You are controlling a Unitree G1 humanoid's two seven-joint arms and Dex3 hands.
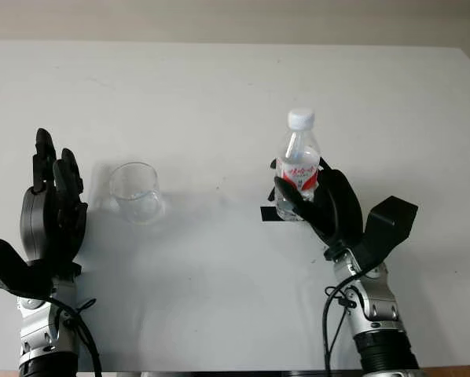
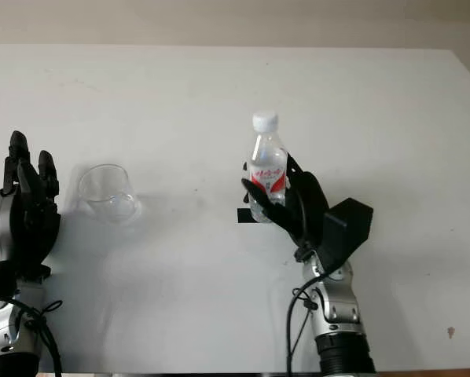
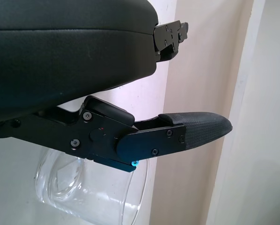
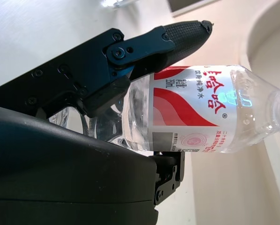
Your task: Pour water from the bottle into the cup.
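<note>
Clear plastic bottle (image 1: 298, 169), capped, sat clamped in right hand (image 1: 323, 206); left hand (image 1: 53, 212) open beside cup (image 1: 135, 192). Set-down step; letting go looked due next.

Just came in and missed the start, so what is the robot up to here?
It is setting a bottle back down and is about to let go of it. The right robot hand is closed around a small water bottle, which stands upright on the white table with its white cap on. The clear cup stands upright, apart from the bottle and towards the robot's left. The left robot hand is open just beside the cup, holding nothing.
</note>
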